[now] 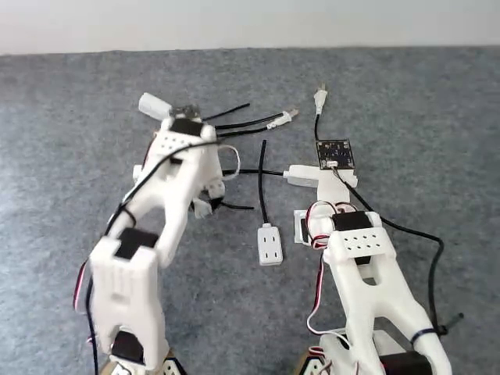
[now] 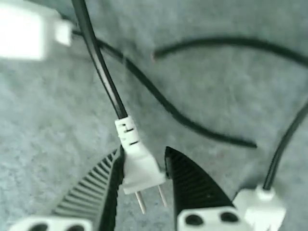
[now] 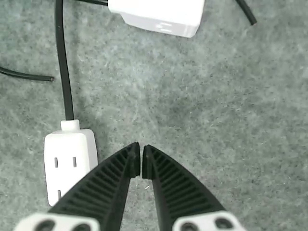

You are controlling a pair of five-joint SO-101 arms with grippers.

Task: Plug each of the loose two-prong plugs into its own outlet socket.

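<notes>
Left gripper (image 2: 143,154): clenched on a white two-prong plug (image 2: 139,168), one finger on each side of the body; the prongs are bare and point back toward the gripper's base, and the black cord runs away over the grey carpet (image 1: 437,117). Right gripper (image 3: 141,151): fingers pressed together, grasping nothing, low over the carpet. Outlet strip (image 1: 270,244): white, lying flat between the two arms just left of the right gripper, slots up, cord running to the far side. White block (image 1: 301,176): farther off than the strip, cord leaving to the left. Loose plug (image 1: 319,96): far right, lying on the carpet, its cord passing under a small circuit board (image 1: 333,154). Pale cable end (image 1: 289,116): far centre, type unclear.
</notes>
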